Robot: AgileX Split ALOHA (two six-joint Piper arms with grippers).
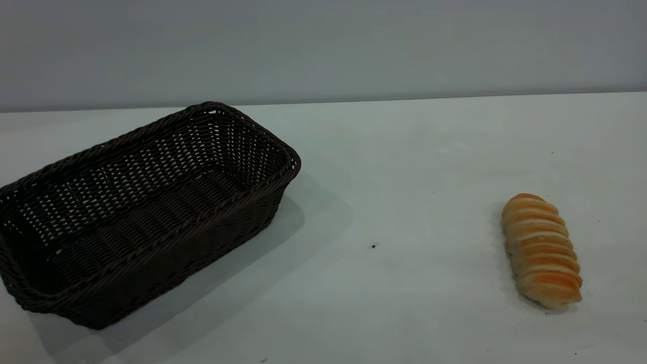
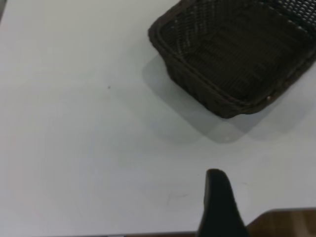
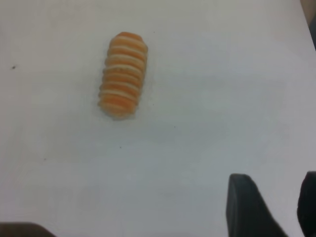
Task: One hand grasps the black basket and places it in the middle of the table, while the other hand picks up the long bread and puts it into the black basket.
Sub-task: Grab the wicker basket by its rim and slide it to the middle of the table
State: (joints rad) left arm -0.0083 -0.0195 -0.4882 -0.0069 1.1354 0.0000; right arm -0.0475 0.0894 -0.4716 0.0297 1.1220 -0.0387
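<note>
The black basket (image 1: 202,242) stands empty on the left of the white table (image 1: 404,167), angled, and shows in the left wrist view (image 2: 197,94). The long bread (image 1: 541,251) lies on the table at the right, and shows in the right wrist view (image 3: 123,74). Neither gripper shows in the exterior view. My left gripper (image 2: 269,207) hangs over bare table well short of the basket; one finger (image 2: 217,202) shows alone, so the jaws stand apart, empty. My right gripper (image 3: 274,207) is open and empty, over bare table well away from the bread.
A grey wall runs behind the table's far edge. A tiny dark speck (image 1: 373,246) lies between basket and bread. A wood-coloured surface (image 2: 286,222) shows past the table's edge in the left wrist view.
</note>
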